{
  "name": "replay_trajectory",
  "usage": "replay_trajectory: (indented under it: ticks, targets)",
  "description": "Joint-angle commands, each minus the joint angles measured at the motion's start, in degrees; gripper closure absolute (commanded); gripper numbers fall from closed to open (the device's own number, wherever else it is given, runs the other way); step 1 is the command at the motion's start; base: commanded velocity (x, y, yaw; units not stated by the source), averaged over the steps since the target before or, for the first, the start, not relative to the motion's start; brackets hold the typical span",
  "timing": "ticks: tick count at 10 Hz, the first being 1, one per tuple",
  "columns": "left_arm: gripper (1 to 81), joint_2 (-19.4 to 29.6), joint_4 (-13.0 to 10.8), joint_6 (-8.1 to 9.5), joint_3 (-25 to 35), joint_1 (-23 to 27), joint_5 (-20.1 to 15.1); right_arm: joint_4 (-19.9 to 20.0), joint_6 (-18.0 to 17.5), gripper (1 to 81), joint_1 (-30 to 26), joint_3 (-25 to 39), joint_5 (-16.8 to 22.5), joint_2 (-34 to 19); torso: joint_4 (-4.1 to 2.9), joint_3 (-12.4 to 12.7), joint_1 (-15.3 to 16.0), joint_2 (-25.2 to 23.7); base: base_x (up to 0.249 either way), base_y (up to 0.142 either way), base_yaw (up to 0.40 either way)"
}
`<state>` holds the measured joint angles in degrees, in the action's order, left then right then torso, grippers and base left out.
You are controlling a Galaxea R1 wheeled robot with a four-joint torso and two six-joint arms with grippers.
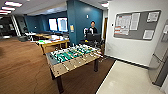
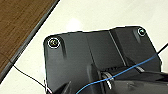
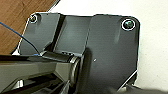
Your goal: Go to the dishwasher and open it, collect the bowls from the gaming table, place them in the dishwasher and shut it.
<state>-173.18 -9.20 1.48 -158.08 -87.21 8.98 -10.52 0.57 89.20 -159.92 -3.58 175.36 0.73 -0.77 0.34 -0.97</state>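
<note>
While both wrist views look down on pale floor [image 2: 82,15], each tool's opening cannot be told, foosball table [image 1: 72,56] ahead.

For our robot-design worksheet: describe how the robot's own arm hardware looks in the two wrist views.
Both wrist views show a wide dark plate with round, light-ringed fittings at its corners, plus a dark jointed bar. A thin blue cable crosses the left one.

Head view high, facing foosball table [image 1: 72,56], both wrist views close, looking down at pale floor [image 2: 100,15]
</note>
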Motion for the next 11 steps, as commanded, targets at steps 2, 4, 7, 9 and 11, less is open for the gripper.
replay_trajectory:
  ticks: [2,4,7,9,11]
  targets:
    - [1.0,0.02,-0.11,-0.24,-0.48,2.79,-2.48,-0.29,0.04,1.0,-2.84,-0.21,2.62,-0.07,-0.02,0.00,0.00,0.00,0.000,0.000,0.367]
    - [1.0,0.11,-0.11,-0.24,-0.57,2.78,-2.48,-0.29,0.04,1.0,-2.84,0.05,2.62,0.01,-0.02,0.00,0.00,0.00,0.000,0.000,0.367]
    - [1.0,0.11,-0.11,-0.33,-0.57,2.70,-2.57,-0.38,0.04,1.0,-2.66,0.14,2.62,0.10,0.00,0.00,0.00,0.00,0.000,0.000,0.367]
    - [1.0,0.11,-0.02,-0.33,-0.57,2.70,-2.48,-0.38,0.04,1.0,-2.49,0.14,2.62,0.10,0.00,0.00,0.00,0.00,0.000,0.000,0.367]
    - [1.0,0.11,-0.02,-0.24,-0.57,2.44,-2.48,-0.38,0.04,1.0,-2.49,0.14,2.62,0.19,0.00,0.00,0.00,0.00,0.000,0.000,0.366]
